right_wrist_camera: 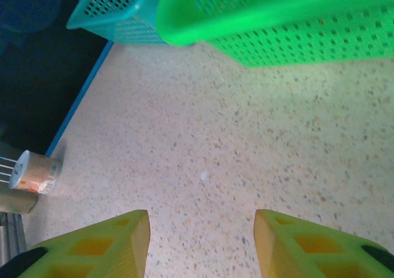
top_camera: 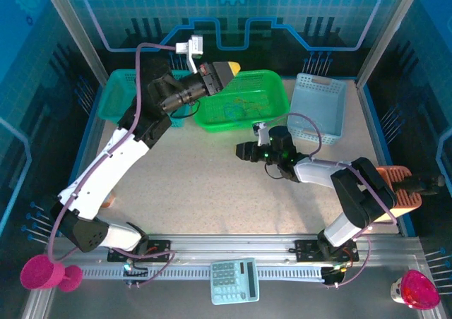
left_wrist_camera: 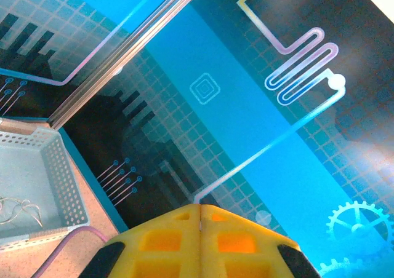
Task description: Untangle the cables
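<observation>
Thin cables (top_camera: 242, 108) lie in a tangle of loops inside the green basket (top_camera: 272, 114) at the back of the table. My left gripper (top_camera: 229, 70) hovers above that basket's far left rim, its yellow fingers shut with nothing between them (left_wrist_camera: 200, 210). The left wrist view catches pale cable loops (left_wrist_camera: 18, 210) lying in the light blue basket (left_wrist_camera: 58, 179). My right gripper (top_camera: 244, 152) is low over the bare tabletop in front of the green basket, pointing left. Its jaws are open (right_wrist_camera: 202, 241), and only the speckled table (right_wrist_camera: 203, 142) shows between the fingers.
A teal basket (top_camera: 116, 93) stands at the back left, also in the right wrist view as the teal basket (right_wrist_camera: 117, 7) beside the green basket (right_wrist_camera: 277, 19). A tape roll (right_wrist_camera: 37, 172) sits by the left edge. An orange basket stands at the right; a calculator (top_camera: 234, 280) lies on the front rail.
</observation>
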`<state>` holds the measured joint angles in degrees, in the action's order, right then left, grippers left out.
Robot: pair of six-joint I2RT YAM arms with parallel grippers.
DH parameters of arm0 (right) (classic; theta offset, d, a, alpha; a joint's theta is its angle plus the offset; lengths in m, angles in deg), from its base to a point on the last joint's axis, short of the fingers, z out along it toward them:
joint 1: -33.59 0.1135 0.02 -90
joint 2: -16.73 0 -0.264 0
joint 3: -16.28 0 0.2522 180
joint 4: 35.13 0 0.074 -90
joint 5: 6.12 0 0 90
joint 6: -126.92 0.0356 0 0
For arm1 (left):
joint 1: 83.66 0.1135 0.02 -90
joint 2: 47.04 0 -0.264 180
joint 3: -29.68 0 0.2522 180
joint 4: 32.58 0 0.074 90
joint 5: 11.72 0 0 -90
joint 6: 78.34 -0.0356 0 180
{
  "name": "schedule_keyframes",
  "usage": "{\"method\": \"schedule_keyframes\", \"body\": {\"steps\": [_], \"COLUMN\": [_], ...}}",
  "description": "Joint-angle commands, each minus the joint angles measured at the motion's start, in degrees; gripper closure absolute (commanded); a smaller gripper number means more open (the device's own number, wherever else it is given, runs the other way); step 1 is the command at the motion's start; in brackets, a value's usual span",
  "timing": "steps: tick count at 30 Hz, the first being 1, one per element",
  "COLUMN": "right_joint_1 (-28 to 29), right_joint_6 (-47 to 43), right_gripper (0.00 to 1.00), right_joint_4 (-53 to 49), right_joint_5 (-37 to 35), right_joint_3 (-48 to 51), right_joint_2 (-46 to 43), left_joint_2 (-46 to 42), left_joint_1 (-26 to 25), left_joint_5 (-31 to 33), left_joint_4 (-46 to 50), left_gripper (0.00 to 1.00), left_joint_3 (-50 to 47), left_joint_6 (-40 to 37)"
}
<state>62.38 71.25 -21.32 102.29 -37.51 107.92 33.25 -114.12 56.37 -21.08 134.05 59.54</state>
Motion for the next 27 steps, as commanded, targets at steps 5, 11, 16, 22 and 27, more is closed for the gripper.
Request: {"method": "schedule_keyframes", "body": {"steps": [5, 11, 16, 22, 27], "right_joint_1": [-1.92, -5.28, -7.93, -9.01, -8.95], "right_joint_6": [-0.19, -1.77, -3.82, -5.9, -6.87], "right_gripper": [0.51, 0.46, 0.41, 0.39, 0.37], "right_joint_4": [-1.53, -7.15, -14.21, -20.08, -19.14], "right_joint_5": [0.26, 0.74, 1.34, 0.66, 7.17], "right_joint_3": [2.07, 2.53, 1.13, -0.83, -3.02], "right_joint_2": [-2.84, -11.17, -19.46, -27.47, -29.51], "left_joint_2": [-0.59, -0.33, 0.1, 0.91, 1.77], "left_joint_1": [0.85, 0.99, 0.99, 1.19, 1.41], "left_joint_5": [-0.49, -1.35, -2.32, -2.55, -3.38], "left_joint_4": [-1.78, -2.04, -1.87, -2.04, -2.27], "left_gripper": [1.0, 1.0, 1.0, 1.0, 1.0], "left_joint_3": [1.77, 1.47, 1.22, 0.64, 0.8], "left_joint_6": [-0.77, -0.42, -0.43, -0.77, -0.77]}}
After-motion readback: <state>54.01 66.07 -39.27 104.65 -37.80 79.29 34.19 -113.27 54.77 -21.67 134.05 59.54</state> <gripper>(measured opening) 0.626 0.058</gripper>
